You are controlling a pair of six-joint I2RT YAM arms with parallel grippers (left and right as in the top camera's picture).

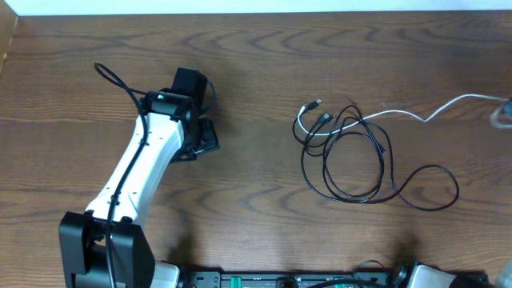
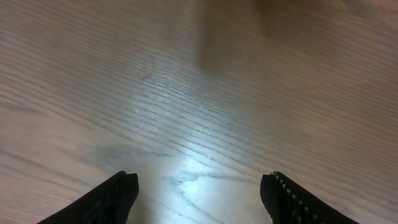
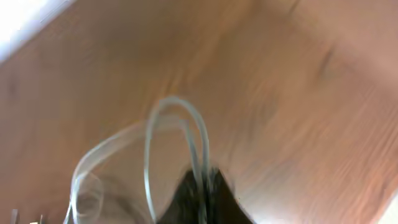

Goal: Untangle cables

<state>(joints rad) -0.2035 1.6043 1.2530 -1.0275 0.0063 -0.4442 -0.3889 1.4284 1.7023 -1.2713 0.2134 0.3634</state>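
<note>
Overhead, the wooden worktop (image 1: 256, 232) carries everything. The white left arm (image 1: 144, 160) reaches over its left half, well apart from the work. The tangle lies right of centre: the black cables (image 1: 384, 152) sit in loose overlapping loops, with one loop trailing off to the near right. The white cable (image 1: 400, 112) is threaded through their far left side and runs out in a shallow wave to the far right edge.

The left claw (image 2: 199, 202) is open. Its two black fingers are spread wide, with only bare, glare-lit wood between them. The right claw (image 3: 199, 196) shows in the overhead view only as a blur at the right edge, where the white cable ends. The right wrist view is smeared, but the white cable arcs up and back into the dark fingers, so the claw looks to be closed on it. Two small plugs (image 1: 318, 103) lie at the far left of the tangle, close together.

The step in hand seems to be drawing the white cable out of the black loops toward the right. The tangle is not yet undone, since the white end near the plugs is crossed by black strands. The next move calls for a steady pull rightward and away, gentle enough that the black loops do not drag along. The left claw could come over to pin a black loop to the worktop while the white one slides free.
</note>
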